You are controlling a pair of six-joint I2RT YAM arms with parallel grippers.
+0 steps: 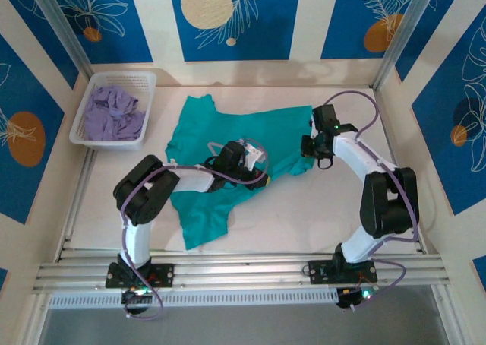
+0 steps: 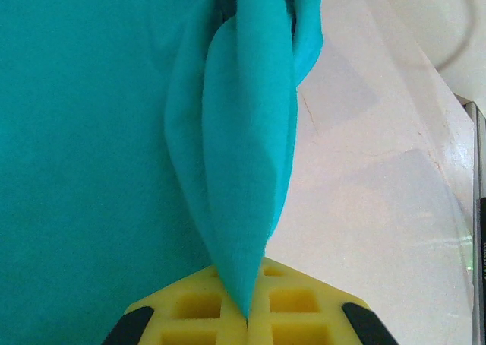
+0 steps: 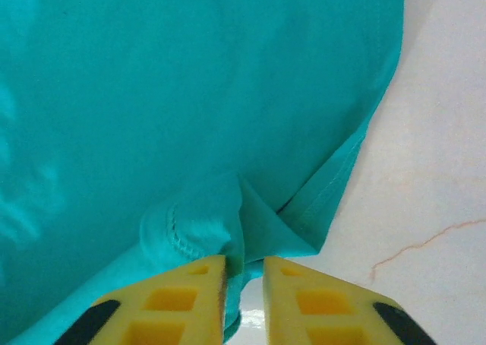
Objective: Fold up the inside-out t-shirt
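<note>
Soft teal t-shirt (image 1: 203, 132) rumpled on glossy bench (image 1: 304, 217); left end effector (image 2: 247, 318) pinches tapering fold; right end effector (image 3: 243, 275) slightly spread at stitched hem

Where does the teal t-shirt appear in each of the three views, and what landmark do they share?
Top external: t-shirt spread mid-table, between the arms.
Left wrist: t-shirt over the left half, a fold pinched in the left gripper at the bottom.
Right wrist: t-shirt over the top and left, hem at the right gripper.
Shared landmark: the white table.
</note>
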